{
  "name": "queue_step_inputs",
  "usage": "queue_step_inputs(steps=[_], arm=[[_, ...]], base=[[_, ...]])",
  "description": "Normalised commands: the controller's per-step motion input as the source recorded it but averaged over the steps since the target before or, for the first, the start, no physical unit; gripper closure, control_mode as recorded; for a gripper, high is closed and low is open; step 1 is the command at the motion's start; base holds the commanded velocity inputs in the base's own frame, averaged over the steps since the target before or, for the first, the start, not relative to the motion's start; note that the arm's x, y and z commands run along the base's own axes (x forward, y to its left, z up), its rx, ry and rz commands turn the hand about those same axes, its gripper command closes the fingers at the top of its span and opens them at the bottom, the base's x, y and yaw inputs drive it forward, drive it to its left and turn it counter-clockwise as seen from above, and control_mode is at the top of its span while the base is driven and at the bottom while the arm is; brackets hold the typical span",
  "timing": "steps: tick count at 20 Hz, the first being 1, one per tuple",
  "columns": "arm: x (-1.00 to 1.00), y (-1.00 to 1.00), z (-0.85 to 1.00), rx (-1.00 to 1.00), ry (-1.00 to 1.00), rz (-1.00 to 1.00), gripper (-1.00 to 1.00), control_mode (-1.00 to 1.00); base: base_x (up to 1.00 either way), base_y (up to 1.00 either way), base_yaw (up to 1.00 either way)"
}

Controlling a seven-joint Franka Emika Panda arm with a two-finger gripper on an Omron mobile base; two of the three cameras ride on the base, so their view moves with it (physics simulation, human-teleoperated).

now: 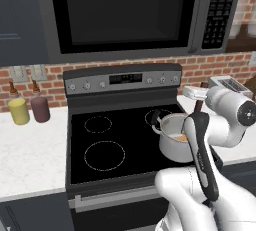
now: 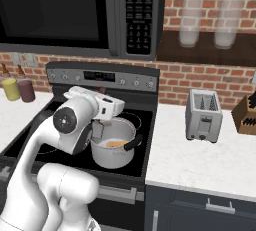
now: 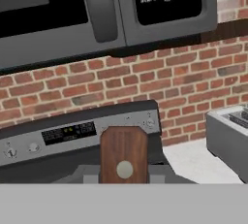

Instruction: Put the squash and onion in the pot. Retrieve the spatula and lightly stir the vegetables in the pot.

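On the black stove [image 1: 100, 140], the pot [image 2: 114, 150] holds the squash [image 2: 116, 144]; the claw [image 2: 98, 127] pinches the spatula [image 3: 123, 154] upright above it, seemingly for stirring.

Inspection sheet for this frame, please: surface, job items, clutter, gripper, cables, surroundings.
Surface: black stove top between white counters.
Job's things: pot on the stove's front right burner, with the squash showing orange inside; onion not discernible. The spatula handle rises between the fingers, end toward the hand camera.
Clutter: yellow bottle and maroon jar on the left counter; toaster and knife block on the right.
Gripper: gripper over the pot, shut on the spatula.
Cables: nothing seen.
Surroundings: microwave above, brick wall behind.
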Motion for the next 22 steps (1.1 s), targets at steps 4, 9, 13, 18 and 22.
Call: queue_step_inputs(steps=[4,9,13,18,22], arm=[[0.09,-0.01,-0.07,0.00,0.05,-0.14,1.00,-1.00],[0.00,-0.01,-0.08,0.00,0.15,-0.12,1.00,-1.00],[0.00,-0.02,-0.05,0.00,0.17,-0.09,1.00,-1.00],[0.00,-0.10,-0.05,-0.01,0.11,-0.06,1.00,-1.00],[0.00,-0.20,-0.17,-0.04,0.02,-0.01,1.00,-1.00]], base=[[0.00,0.00,0.00],[0.00,0.00,0.00],[0.00,0.00,0.00],[0.00,0.00,0.00],[0.00,0.00,0.00]])
